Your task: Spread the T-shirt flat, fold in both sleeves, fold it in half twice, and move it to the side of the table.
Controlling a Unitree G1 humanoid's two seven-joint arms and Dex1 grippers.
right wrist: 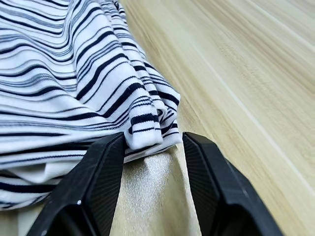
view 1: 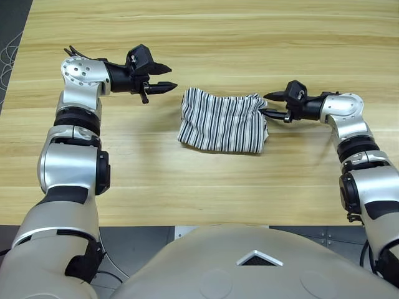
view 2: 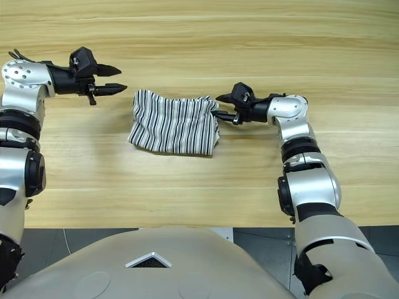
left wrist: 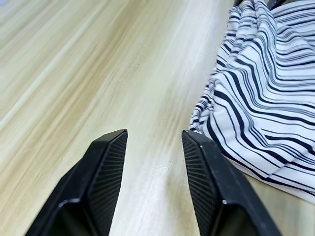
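Note:
The striped black-and-white T-shirt lies folded into a small rumpled rectangle at the middle of the wooden table. My left gripper hovers open just off the shirt's far left corner, with bare wood between its fingers. My right gripper is open at the shirt's right edge. In the right wrist view a bunched corner of the T-shirt reaches into the gap between the two fingers, which stand apart.
The table's front edge runs close to me, and dark floor lies beyond its left edge. Bare wood stretches behind the shirt and to both sides of it.

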